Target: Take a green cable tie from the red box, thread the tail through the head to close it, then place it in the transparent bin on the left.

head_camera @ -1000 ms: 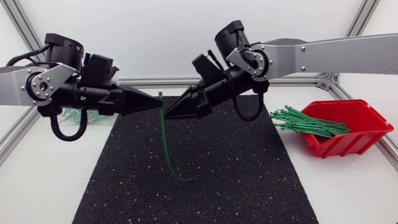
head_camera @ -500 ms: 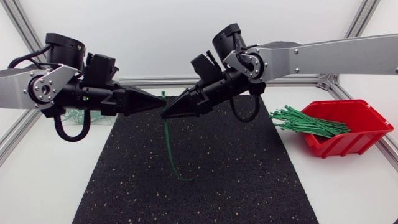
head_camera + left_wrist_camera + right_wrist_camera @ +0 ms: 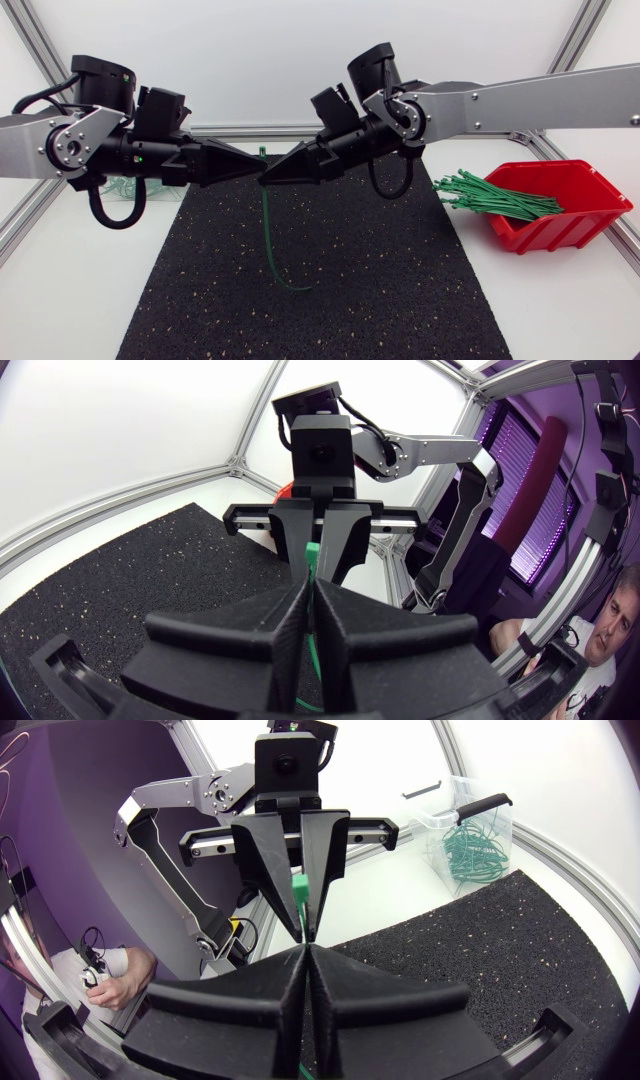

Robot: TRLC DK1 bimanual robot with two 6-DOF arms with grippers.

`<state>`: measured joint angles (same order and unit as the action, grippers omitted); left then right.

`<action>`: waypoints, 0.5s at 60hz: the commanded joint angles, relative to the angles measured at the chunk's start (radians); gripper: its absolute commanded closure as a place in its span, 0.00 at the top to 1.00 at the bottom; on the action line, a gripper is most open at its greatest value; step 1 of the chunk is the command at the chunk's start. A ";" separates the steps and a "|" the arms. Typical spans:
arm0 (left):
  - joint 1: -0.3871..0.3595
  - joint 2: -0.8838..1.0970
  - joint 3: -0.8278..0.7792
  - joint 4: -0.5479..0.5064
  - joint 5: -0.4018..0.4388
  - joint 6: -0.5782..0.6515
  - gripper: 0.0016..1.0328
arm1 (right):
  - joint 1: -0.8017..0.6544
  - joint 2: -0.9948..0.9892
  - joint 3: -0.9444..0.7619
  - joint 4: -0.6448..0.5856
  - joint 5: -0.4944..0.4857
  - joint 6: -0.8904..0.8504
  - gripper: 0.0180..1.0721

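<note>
A green cable tie (image 3: 267, 228) hangs above the black mat between my two grippers, which meet tip to tip. Its head sticks up just above the fingertips and its tail curls down to the mat. My left gripper (image 3: 253, 172) is shut on the tie from the left, and the strap (image 3: 311, 645) shows between its fingers. From the right, my right gripper (image 3: 270, 177) is shut on the same tie, whose head (image 3: 298, 888) stands just ahead of its tips. The red box (image 3: 565, 205) sits at the right with a bundle of green ties (image 3: 495, 198). The transparent bin (image 3: 122, 187) is mostly hidden behind my left arm.
The black mat (image 3: 380, 290) covers the middle of the table. In the right wrist view the transparent bin (image 3: 470, 840) stands past the mat's far corner with several green ties in it. Aluminium frame rails (image 3: 25, 225) run along the table's edges.
My right gripper has shut on the tie and its arm has levelled out slightly. The left arm stayed in place with the tie, the tail still hanging down.
</note>
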<state>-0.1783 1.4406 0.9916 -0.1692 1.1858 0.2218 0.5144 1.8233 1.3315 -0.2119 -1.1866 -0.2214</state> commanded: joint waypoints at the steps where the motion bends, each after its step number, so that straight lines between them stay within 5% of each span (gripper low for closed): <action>1: -0.007 -0.019 -0.027 0.019 0.028 -0.033 0.16 | -0.011 -0.022 -0.035 0.031 -0.011 0.048 0.05; 30: -0.001 -0.019 -0.059 0.163 0.035 -0.162 0.16 | -0.027 -0.038 -0.084 0.169 -0.038 0.162 0.05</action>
<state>-0.1783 1.4387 0.9573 -0.0242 1.2041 0.0959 0.4950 1.8027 1.2739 -0.0601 -1.2118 -0.0914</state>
